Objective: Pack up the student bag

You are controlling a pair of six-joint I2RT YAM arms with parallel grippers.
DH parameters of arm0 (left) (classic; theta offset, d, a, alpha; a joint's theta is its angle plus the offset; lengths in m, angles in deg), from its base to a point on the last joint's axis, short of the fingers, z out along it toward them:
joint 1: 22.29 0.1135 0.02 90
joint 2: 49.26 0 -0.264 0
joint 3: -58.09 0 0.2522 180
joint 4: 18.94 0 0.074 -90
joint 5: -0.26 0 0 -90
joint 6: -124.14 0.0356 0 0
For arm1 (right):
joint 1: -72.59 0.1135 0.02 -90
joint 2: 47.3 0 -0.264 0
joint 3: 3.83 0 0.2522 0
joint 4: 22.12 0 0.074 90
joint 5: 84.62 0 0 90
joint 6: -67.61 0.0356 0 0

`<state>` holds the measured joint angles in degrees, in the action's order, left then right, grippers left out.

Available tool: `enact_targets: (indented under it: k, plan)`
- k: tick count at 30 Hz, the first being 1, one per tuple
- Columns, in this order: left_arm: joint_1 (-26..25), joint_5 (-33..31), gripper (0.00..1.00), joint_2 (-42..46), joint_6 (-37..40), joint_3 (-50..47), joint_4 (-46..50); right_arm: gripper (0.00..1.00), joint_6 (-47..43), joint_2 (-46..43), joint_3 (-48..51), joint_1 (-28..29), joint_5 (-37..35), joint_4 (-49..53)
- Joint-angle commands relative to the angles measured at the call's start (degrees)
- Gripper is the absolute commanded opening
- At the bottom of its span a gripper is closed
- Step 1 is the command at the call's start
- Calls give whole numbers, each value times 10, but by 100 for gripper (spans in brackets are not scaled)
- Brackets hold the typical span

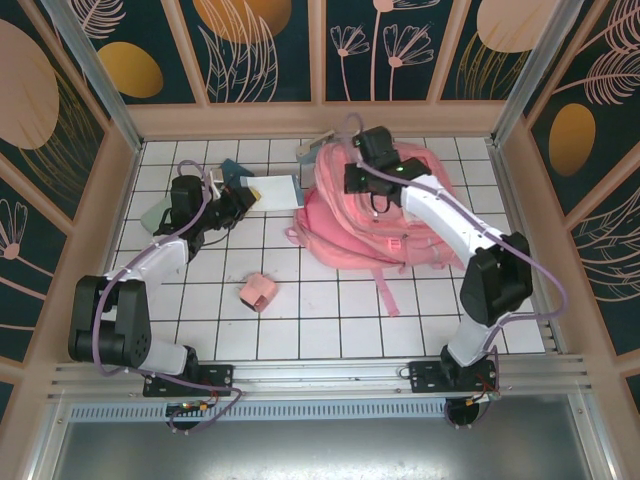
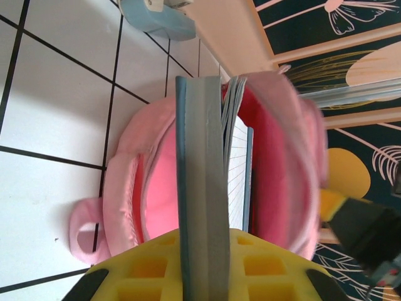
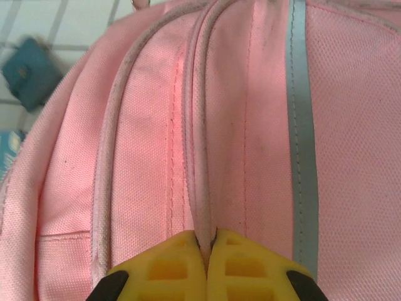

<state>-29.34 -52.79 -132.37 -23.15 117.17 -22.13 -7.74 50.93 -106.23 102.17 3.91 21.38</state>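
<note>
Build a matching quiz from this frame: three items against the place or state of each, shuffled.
Items:
1. large pink fabric backpack
2. grey-blue hardcover notebook
3. small pink box

States:
A. lying free on the white tiles, touched by no arm
B. clamped between the left fingers
C. raised seam pinched by the right fingers

Pairs: 1-C, 2-B, 3-A

The worktop [image 1: 340, 320] is covered in white square tiles with dark lines between them. Around it stand dark blue walls [image 1: 270, 50] painted with pale flowers [image 1: 405, 45] and orange circles [image 1: 130, 68], in light wooden frames [image 1: 318, 50]. A shiny rail [image 1: 320, 378], maybe metal, runs along the near edge.
</note>
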Motion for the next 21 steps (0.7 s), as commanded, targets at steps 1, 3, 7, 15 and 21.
enact_targets:
  k: [1,3,7,15,21]
  plan:
    - [-4,3,0,-9,-12,-4,-46,0,42,-42,-35,-37,123,-73]
    - [-15,1,0,-18,-18,-2,-55,0,61,-48,-37,-60,175,-89]
    - [-52,-10,0,-48,-36,14,-84,0,102,-56,-34,-92,250,-122]
    - [-142,-29,0,-146,-104,74,-175,0,138,-67,-22,-112,296,-155]
    - [-215,-34,0,-248,-125,169,-192,0,162,-75,-15,-127,320,-171]
